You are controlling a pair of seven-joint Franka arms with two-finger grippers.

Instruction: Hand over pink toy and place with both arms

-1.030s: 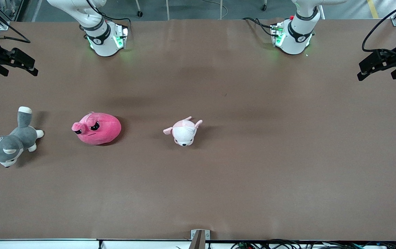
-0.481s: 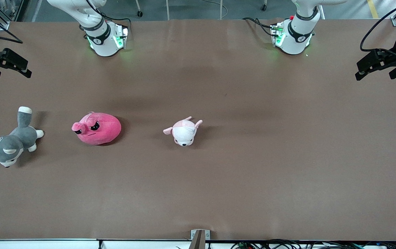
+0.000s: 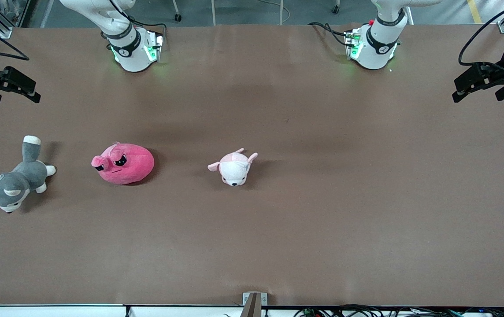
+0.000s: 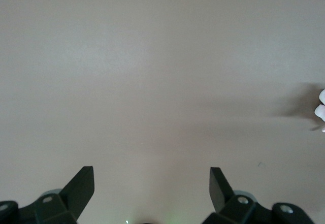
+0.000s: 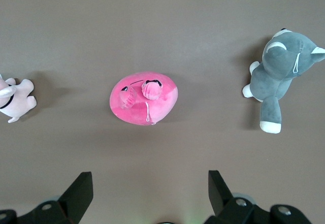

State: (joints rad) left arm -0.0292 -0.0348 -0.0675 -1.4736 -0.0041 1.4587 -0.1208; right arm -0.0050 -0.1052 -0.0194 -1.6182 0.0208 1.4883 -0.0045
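Pink and round, the pink toy (image 3: 124, 164) is laid on the table (image 3: 322, 198) between the grey husky (image 3: 12, 182) and the pale puppy (image 3: 234, 167). The right gripper (image 3: 14, 86) is held wide open over the table's edge at its own end, and nothing is gripped. The left gripper (image 3: 476, 86) is held wide open and empty over the left arm's end.

The tabletop (image 3: 322, 211) is plain brown. The pink toy (image 3: 124, 164) is hot pink with dark eyes. The puppy plush (image 3: 233, 167) is pale pink and white; the husky plush (image 3: 12, 182) grey and white.
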